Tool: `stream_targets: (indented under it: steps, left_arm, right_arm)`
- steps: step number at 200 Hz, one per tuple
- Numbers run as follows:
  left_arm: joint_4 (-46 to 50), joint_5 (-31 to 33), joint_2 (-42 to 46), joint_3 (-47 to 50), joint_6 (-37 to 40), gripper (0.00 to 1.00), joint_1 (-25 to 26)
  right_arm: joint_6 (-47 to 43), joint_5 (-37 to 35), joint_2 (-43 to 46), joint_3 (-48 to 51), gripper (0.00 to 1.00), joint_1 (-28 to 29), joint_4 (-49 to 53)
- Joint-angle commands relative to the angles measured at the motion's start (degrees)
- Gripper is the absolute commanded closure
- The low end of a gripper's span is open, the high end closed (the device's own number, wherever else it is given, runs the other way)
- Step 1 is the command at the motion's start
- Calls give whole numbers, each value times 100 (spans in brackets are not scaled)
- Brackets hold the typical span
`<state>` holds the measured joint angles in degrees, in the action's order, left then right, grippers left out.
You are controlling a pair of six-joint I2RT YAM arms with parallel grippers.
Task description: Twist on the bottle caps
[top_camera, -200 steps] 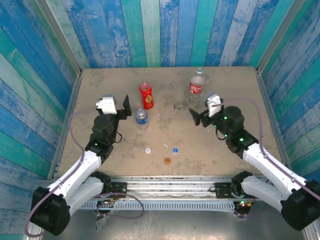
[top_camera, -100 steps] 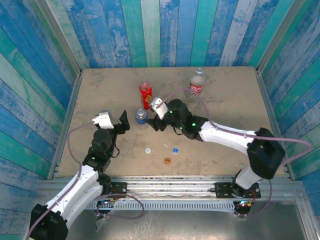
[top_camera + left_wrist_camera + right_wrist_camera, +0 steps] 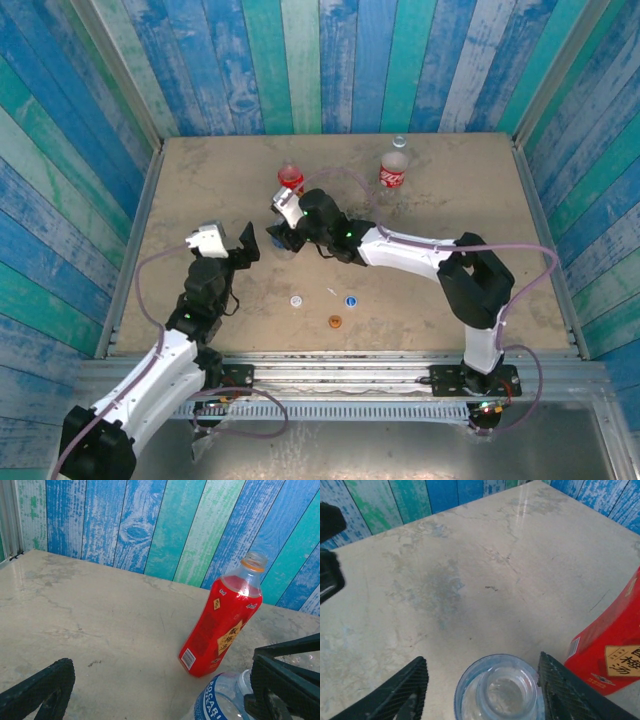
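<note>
White capitals reading "POCARI" are printed on the blue label of the clear bottle (image 3: 220, 705); the line beneath is cut off by the picture's edge. Dark Chinese characters, apparently 酸梅汤, are carried on yellow diamond panels (image 3: 231, 636) on the red bottle (image 3: 217, 625), and a barcode (image 3: 188, 658) is printed on a white patch near its base. The white script on the red label of the cola bottle (image 3: 393, 172), near the far edge of the worktop (image 3: 450, 200), is too small to be read.
</note>
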<state>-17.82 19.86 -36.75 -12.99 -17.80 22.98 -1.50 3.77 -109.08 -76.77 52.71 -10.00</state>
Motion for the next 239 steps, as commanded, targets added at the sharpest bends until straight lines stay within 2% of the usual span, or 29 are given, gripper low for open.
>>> stream_targets:
  steps: [1,29,63,104,136,174,213,239]
  left_arm:
    - [-49,115,7,61,84,6,22]
    - [-65,113,19,69,90,6,22]
    - [-105,117,15,91,108,6,23]
    - [-638,-24,-98,315,388,6,22]
    - [-1805,-1087,-517,554,714,6,30]
    - [-2718,-2325,-1510,517,1121,6,67]
    - [-3712,-4348,-2661,410,1778,6,401]
    - [-4242,-4814,-3120,432,2092,6,593]
  right_arm:
    - [37,-112,-137,-171,45,20,93]
    - [-8,-127,-213,-241,54,20,95]
    - [-8,-128,-117,-158,73,20,108]
    - [-9,-216,321,208,75,20,104]
    - [-13,-438,967,887,76,-15,84]
    - [148,-520,1774,1786,75,-184,55]
    - [193,-535,2233,2324,75,-320,83]
    - [316,-499,2340,2505,76,-398,56]
